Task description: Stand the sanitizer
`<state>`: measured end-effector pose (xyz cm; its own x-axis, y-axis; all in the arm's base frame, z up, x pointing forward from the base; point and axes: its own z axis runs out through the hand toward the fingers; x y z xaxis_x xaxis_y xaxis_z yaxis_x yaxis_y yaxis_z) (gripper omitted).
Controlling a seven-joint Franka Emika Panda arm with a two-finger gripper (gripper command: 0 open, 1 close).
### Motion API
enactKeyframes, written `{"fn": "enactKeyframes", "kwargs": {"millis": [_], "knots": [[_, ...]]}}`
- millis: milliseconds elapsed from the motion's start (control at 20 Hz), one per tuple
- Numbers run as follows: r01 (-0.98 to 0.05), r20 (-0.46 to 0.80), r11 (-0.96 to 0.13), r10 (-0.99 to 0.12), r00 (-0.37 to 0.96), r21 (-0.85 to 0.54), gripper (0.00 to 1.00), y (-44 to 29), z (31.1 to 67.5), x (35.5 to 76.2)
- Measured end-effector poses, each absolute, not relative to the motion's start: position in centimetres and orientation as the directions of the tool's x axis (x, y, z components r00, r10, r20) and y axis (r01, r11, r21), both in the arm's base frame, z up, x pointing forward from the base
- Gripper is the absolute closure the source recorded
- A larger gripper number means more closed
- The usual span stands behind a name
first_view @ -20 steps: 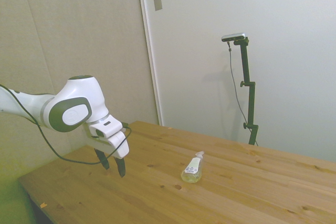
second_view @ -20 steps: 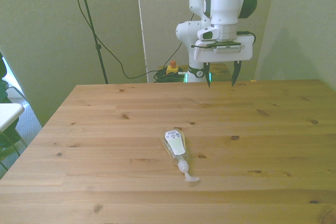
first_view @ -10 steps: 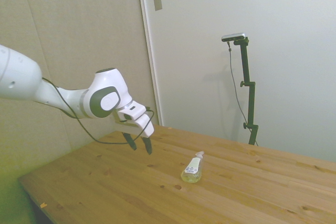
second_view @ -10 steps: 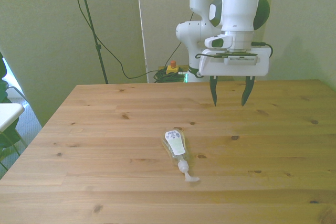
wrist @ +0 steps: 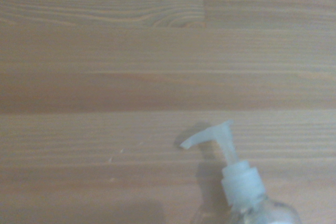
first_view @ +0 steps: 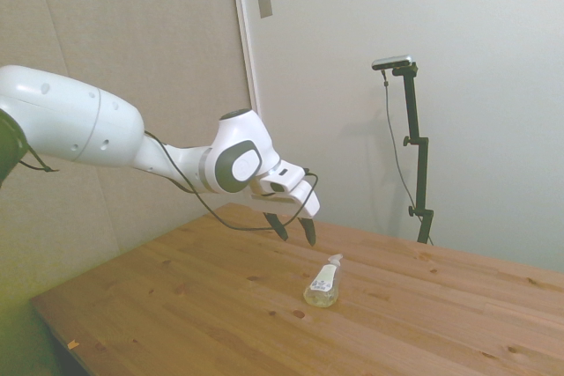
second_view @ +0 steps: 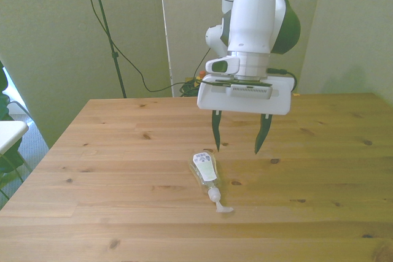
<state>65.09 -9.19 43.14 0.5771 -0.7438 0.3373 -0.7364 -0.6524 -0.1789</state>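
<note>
The sanitizer (second_view: 207,174), a small clear plastic pump bottle of pale yellowish liquid with a white pump top, lies on its side on the wooden table (second_view: 110,151). To its right in the front view hangs the white two-finger gripper (second_view: 237,140), fingers spread wide, holding nothing.

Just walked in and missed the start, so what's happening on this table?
A white robot arm is reaching over the wooden table toward a small clear plastic pump bottle of yellowish sanitizer. The bottle lies on its side, white pump pointing away from the robot. The two-finger gripper hangs open in the air above the bottle's base end, holding nothing. Nothing is stood up yet.
</note>
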Motion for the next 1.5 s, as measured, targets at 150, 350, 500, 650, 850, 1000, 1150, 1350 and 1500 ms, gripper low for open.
{"fn": "enactKeyframes", "kwargs": {"millis": [150,350,500,650,850,1000,1150,1350,1500], "knots": [[-0.738,0.349,-0.646,-0.749,0.563,-0.195,0.00,-10.4,41.9,67.0],[-0.749,0.343,-0.634,-0.759,0.553,-0.193,0.00,-11.6,39.3,68.6],[-0.760,0.338,-0.623,-0.766,0.546,-0.185,0.00,-12.6,37.5,69.4],[-0.767,0.337,-0.616,-0.771,0.540,-0.182,0.00,-13.4,36.6,70.0],[-0.771,0.337,-0.609,-0.777,0.532,-0.186,1.00,-13.9,36.0,70.7],[-0.776,0.332,-0.600,-0.784,0.524,-0.192,1.00,-14.2,35.6,71.1],[-0.782,0.327,-0.592,-0.791,0.517,-0.195,1.00,-14.6,35.2,71.2],[-0.790,0.318,-0.580,-0.801,0.508,-0.199,1.00,-15.2,34.9,71.1],[-0.796,0.302,-0.568,-0.812,0.499,-0.212,1.00,-15.4,34.8,71.0]]}}
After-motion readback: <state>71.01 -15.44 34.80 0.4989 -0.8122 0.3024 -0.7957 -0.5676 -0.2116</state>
